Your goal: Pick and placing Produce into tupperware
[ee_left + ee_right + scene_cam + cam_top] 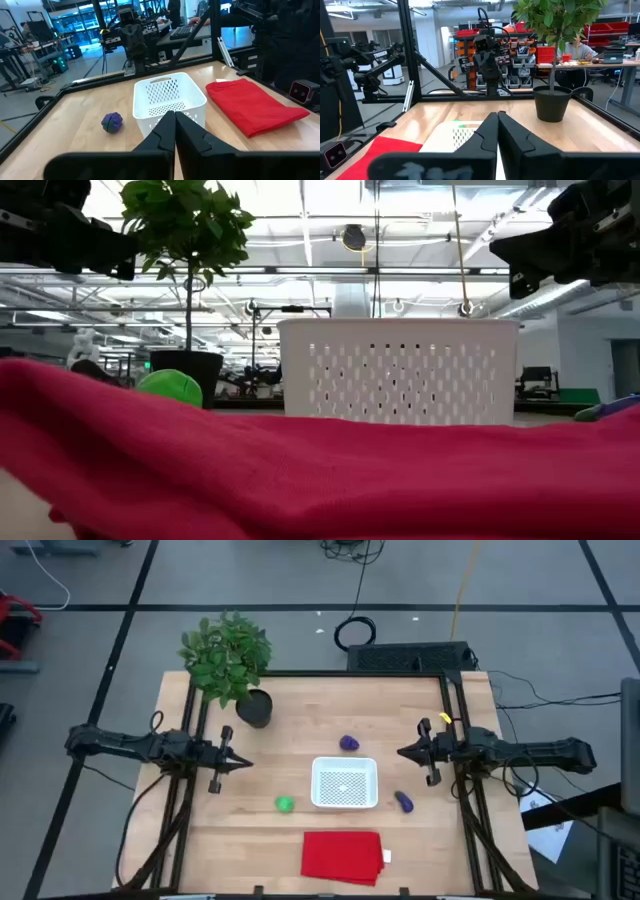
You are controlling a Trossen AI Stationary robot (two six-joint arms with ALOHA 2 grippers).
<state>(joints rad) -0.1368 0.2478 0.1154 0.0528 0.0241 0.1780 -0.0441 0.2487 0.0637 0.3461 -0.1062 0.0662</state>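
The white perforated tupperware (pixel 345 783) stands on the wooden table, also seen in the low view (pixel 400 370) and the left wrist view (pixel 169 97). The round green produce (pixel 285 804) lies to its left, the rounded purple one (pixel 348 743) on its far side (pixel 112 122), the elongated dark purple one (pixel 404 802) to its right. My left gripper (pixel 246 763) hovers left of the tupperware, fingers shut (pixel 175 125). My right gripper (pixel 402 752) hovers right of it, fingers shut (pixel 498 125). Neither holds anything.
A folded red cloth (pixel 343 855) lies at the near edge and fills the low view's foreground (pixel 300 470). A potted leafy plant (pixel 232 660) stands at the far left corner. Black frame posts (pixel 455 740) run along both table sides.
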